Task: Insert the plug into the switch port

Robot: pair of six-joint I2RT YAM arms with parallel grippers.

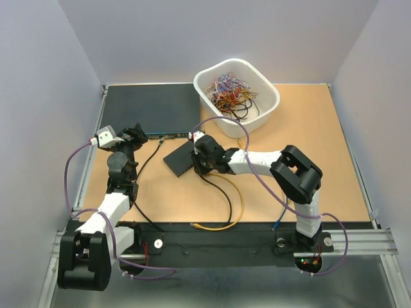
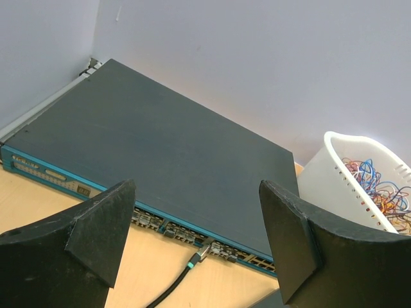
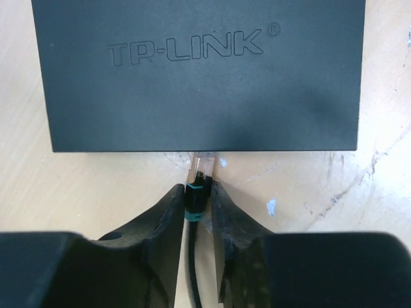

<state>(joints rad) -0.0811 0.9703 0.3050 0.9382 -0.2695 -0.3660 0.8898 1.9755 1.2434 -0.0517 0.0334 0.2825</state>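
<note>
Only right wrist view shows right gripper point(image 3: 197, 205) pinching plug point(image 3: 203, 165), tip meeting black box point(image 3: 199, 77) edge; left gripper point(image 2: 196, 187) gapes empty

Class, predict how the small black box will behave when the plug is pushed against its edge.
Thin and flat, the box probably won't tip. Nothing visible pins it to the table, so it may slide back as the plug, held in the right gripper, presses in.
</note>
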